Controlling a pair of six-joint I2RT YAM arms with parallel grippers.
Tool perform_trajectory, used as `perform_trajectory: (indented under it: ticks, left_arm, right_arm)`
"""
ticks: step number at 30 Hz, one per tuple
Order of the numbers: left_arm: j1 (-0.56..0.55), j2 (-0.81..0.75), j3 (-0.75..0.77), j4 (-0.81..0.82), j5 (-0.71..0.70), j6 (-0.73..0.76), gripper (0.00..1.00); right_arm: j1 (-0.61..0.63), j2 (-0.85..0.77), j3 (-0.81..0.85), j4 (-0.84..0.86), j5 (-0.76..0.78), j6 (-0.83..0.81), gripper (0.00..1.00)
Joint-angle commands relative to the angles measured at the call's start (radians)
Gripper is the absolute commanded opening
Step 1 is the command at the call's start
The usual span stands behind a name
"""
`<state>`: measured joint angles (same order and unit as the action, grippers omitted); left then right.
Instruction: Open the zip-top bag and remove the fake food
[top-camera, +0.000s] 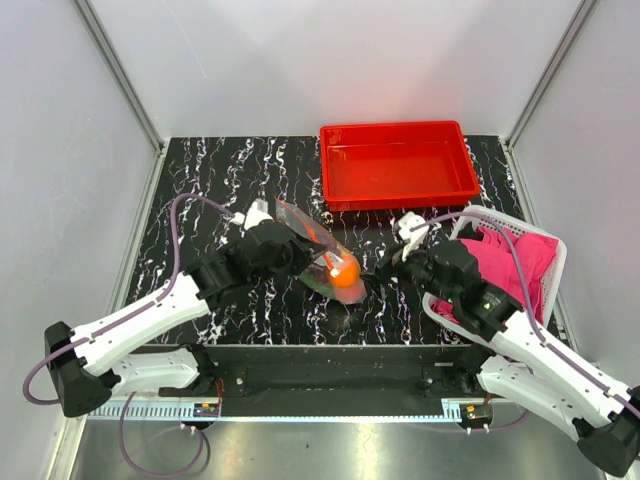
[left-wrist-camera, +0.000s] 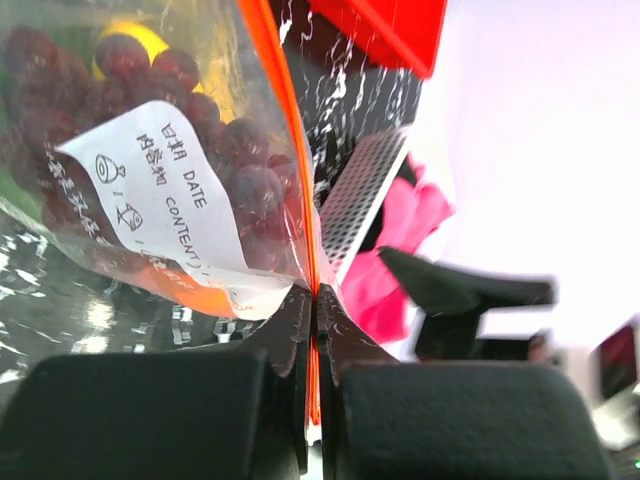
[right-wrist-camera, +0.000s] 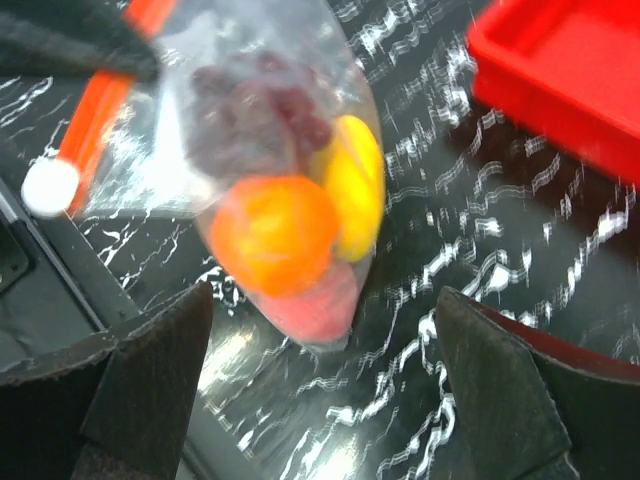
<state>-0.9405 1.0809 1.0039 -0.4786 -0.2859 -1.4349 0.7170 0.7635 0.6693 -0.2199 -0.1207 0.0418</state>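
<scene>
1. Pinching the bag (top-camera: 318, 250) by its orange-red zip strip (left-wrist-camera: 285, 120), the left pincer (left-wrist-camera: 313, 305) is clamped together on that edge. The left wrist view shows the strip sandwiched between the two fingers.
2. The bag lies over the middle of the worktop (top-camera: 200, 190), on the near side of the red tray (top-camera: 395, 165). It slants down to the right from the held edge. Whether its low end rests on the worktop cannot be told.
3. All the food looks sealed inside: a pinkish-red fruit is lowest, then the orange ball, with the yellow fruit (right-wrist-camera: 355, 185) beside it and the grapes (right-wrist-camera: 255, 120) higher up.
4. The right pincer (right-wrist-camera: 320, 385) stands wide apart and holds nothing, just to the right of the bag's low end and facing it.
5. The step in hand seems to be gripping the white slider so the seal can be slid open. The right pincer should aim at the white slider at the end of the strip, not the bulging belly.
6. The left hold should be firm while the right pulls away from it. A pull of the slider along the strip would probably work the zip.
7. The slider may slip, so a deep bite is wise. The basket (top-camera: 548, 245) of pink cloths (top-camera: 515, 260) sits close by the right arm, so wide swings to that side are best avoided.
</scene>
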Motion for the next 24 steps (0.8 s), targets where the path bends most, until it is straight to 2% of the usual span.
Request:
perform_trajectory:
  ticks: [1,3,4,7,11,15,18,19,20,21,24]
  left_arm:
    - [0.017,-0.012,0.062,0.018,-0.045,-0.205,0.0]
    - [0.017,-0.007,0.067,-0.011,-0.035,-0.283,0.0]
    - [0.017,-0.009,0.053,-0.011,-0.03,-0.31,0.0]
    - [0.017,-0.016,0.036,0.001,-0.007,-0.372,0.0]
    - [0.017,-0.036,0.025,0.001,0.008,-0.42,0.0]
    - [0.017,-0.05,0.003,-0.003,0.007,-0.462,0.0]
    - [0.017,-0.047,-0.011,0.005,0.011,-0.493,0.0]
    - [0.017,-0.044,-0.01,0.011,0.011,-0.495,0.0]
    - [0.017,-0.036,-0.008,0.014,0.011,-0.496,0.0]
    - [0.017,-0.033,-0.002,0.017,0.014,-0.498,0.0]
    - [0.017,-0.018,0.002,0.034,0.027,-0.496,0.0]
  right_arm:
    - [-0.002,-0.049,-0.118,0.39,-0.144,-0.141,0.99]
    - [-0.001,-0.021,-0.151,0.466,-0.223,-0.227,0.93]
    - [-0.001,-0.006,-0.189,0.587,-0.265,-0.25,0.9]
    - [-0.001,0.057,-0.218,0.742,-0.318,-0.278,0.86]
    - [-0.001,0.134,-0.203,0.778,-0.416,-0.326,0.83]
    - [-0.001,0.138,-0.211,0.866,-0.41,-0.277,0.82]
    - [-0.001,0.145,-0.189,0.875,-0.413,-0.249,0.65]
    - [-0.001,0.151,-0.179,0.842,-0.421,-0.252,0.56]
    - [-0.001,0.169,-0.168,0.823,-0.436,-0.261,0.36]
    - [-0.001,0.18,-0.146,0.806,-0.457,-0.264,0.28]
    - [-0.001,0.215,-0.129,0.792,-0.479,-0.231,0.25]
